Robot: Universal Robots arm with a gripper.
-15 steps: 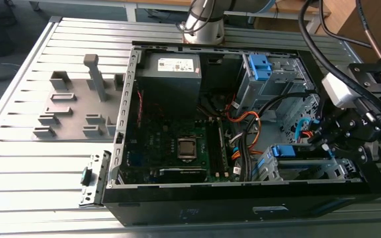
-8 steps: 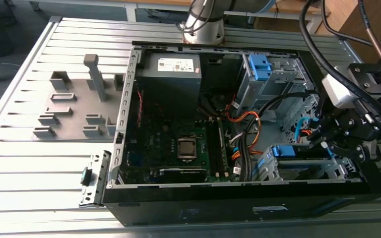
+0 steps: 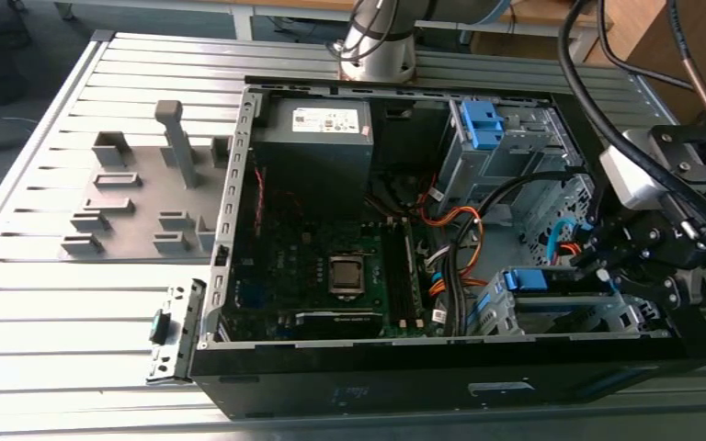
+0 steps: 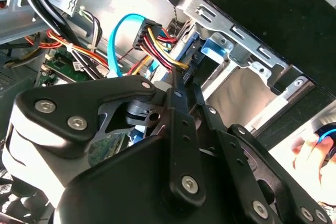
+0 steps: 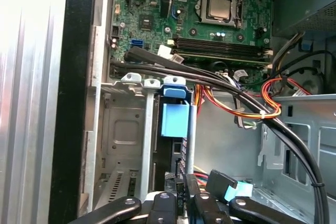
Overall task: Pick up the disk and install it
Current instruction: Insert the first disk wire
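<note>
black links of the hand (image 4: 181, 83) are closest to the lens in both wrist views. if the hand is apart or clamped i cannot tell, because its own links and the connectors hide this. under everything is the slotted metal tabletop (image 3: 71, 303), and on it lies the open case (image 3: 451, 386). inside, the motherboard (image 5: 210, 24) takes the most place. in the exterior view the hand hangs over the corner of the case at that view's right, above the drive cage (image 5: 123, 129). the disk (image 5: 173, 129) sits on its edge in this cage, and it looks to me already slid in. it lies straight ahead of the hand, very near, maybe touching. its long axis runs from the hand toward the motherboard, with the blue tab at the far end. a bundle of cables (image 5: 247, 108) passes just beside it. a second blue clip (image 3: 482, 124) is in the other cage, well apart.
</note>
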